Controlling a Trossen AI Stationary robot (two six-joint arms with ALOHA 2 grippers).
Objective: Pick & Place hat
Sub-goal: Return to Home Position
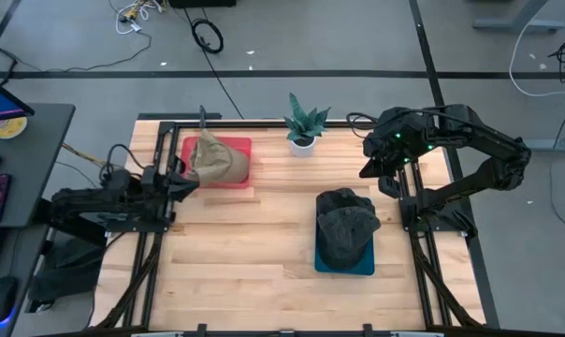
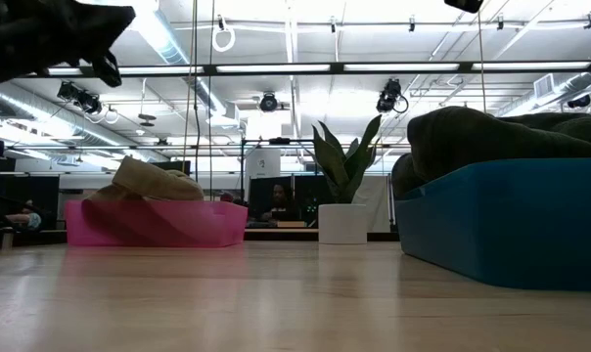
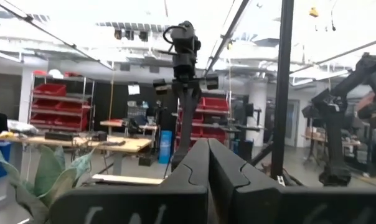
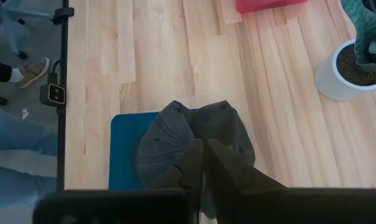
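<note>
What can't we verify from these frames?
Brown caps in pink bin: count unclear; high and low views show one heap.
Blue bin: cut off by low view's right edge.
Black cap: partly covered by right gripper in right wrist view.

The wooden table (image 1: 245, 248) carries a pink bin (image 1: 239, 146) at ten o'clock, a potted plant (image 1: 303, 142) at twelve, and a blue bin (image 1: 344, 268) at four.
</note>
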